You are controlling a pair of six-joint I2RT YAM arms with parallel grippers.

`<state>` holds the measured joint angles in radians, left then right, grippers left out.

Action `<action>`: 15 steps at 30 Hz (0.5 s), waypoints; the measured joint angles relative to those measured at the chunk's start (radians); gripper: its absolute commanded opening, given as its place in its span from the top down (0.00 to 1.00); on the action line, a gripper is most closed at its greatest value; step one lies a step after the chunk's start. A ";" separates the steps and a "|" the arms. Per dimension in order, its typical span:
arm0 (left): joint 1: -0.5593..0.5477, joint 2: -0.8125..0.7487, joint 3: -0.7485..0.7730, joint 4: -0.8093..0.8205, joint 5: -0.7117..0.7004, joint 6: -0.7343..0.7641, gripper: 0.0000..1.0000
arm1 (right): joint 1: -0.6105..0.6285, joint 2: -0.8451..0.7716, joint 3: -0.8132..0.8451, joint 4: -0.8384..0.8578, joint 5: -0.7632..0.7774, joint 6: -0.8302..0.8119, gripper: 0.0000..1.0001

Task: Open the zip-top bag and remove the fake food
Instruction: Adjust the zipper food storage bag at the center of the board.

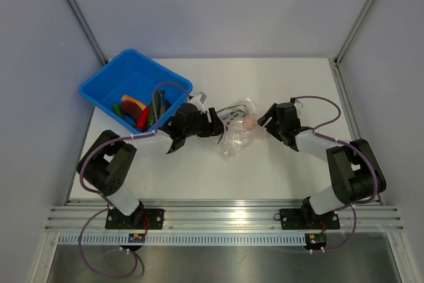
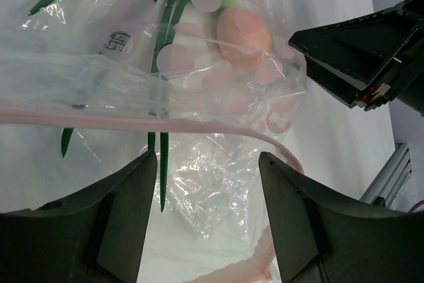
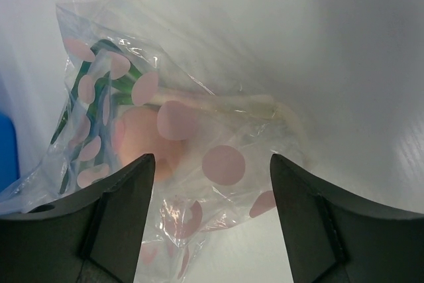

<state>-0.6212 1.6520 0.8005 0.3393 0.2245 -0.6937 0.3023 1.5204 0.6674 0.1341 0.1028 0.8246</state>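
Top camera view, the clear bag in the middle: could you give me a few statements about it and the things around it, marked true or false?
1. The zip-top bag lies on the table between the left gripper and the right gripper. True.
2. The bag is empty. False: a pinkish egg-like ball sits inside it.
3. The blue bin holds several toy foods. True.
4. The right gripper is clamped shut. False: its fingers stand well apart, facing the bag.
5. The blue bin stands at the table's right side. False: it stands at the far left, beyond the left arm.
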 measured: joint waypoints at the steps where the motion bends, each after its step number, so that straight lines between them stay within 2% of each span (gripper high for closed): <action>1: 0.000 -0.012 -0.008 0.002 -0.005 -0.002 0.32 | 0.000 -0.006 0.000 -0.006 0.008 -0.002 0.22; 11: 0.040 -0.165 -0.151 0.035 -0.060 -0.056 0.31 | 0.001 -0.034 0.034 -0.042 0.057 -0.051 0.19; 15: 0.040 -0.216 -0.186 0.066 -0.080 -0.073 0.33 | 0.001 -0.035 0.035 -0.055 0.061 -0.061 0.19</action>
<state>-0.5808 1.4361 0.6144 0.4053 0.1444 -0.7670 0.3031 1.4849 0.7029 0.0788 0.1638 0.7635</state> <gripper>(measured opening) 0.673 0.806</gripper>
